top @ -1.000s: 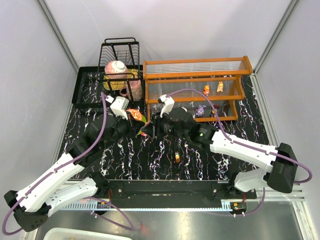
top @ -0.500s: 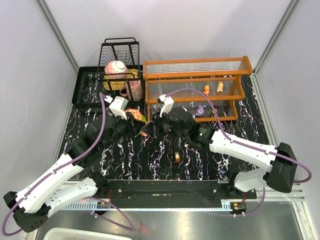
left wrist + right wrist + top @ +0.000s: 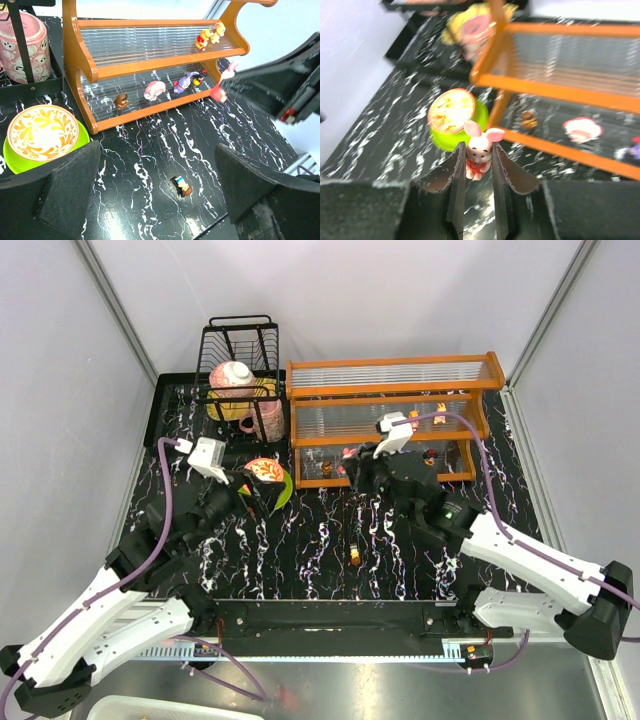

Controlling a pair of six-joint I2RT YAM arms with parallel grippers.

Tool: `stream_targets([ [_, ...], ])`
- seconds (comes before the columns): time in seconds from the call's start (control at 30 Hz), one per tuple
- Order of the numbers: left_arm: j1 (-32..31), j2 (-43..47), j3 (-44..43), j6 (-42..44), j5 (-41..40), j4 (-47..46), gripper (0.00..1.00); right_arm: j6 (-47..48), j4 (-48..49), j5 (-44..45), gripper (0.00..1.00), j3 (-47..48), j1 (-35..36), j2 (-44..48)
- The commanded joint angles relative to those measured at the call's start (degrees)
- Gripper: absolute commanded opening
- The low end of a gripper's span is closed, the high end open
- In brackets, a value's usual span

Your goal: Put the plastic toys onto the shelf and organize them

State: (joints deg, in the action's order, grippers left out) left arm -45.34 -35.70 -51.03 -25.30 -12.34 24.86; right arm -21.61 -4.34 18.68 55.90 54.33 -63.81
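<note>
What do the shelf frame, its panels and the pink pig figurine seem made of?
The shelf frame looks like plastic or lacquered wood: smooth orange, glossy. The panels look like clear plastic: ribbed, see-through. The pink pig figurine looks like moulded plastic, slightly shiny.

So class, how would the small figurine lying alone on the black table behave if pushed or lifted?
The figurine looks like hard moulded plastic: probably stiff and light. Lying down on the glossy table, it would likely slide or spin when pushed. Tiny and uneven, it may slip from a grip.
</note>
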Motion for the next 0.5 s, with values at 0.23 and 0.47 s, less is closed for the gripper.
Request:
stream_targets([
  [0.23,-0.1,0.3,-1.1,-0.1,-0.5,-0.2,0.99,8.8,6.2,-8.5,0.0,0.6,-22.8,-3.9],
  [0.47,-0.1,2.7,0.1,-0.3,-0.2,-1.7,0.99,14.4,13.2,-9.3,0.0,0.3,-24.4,-9.7],
])
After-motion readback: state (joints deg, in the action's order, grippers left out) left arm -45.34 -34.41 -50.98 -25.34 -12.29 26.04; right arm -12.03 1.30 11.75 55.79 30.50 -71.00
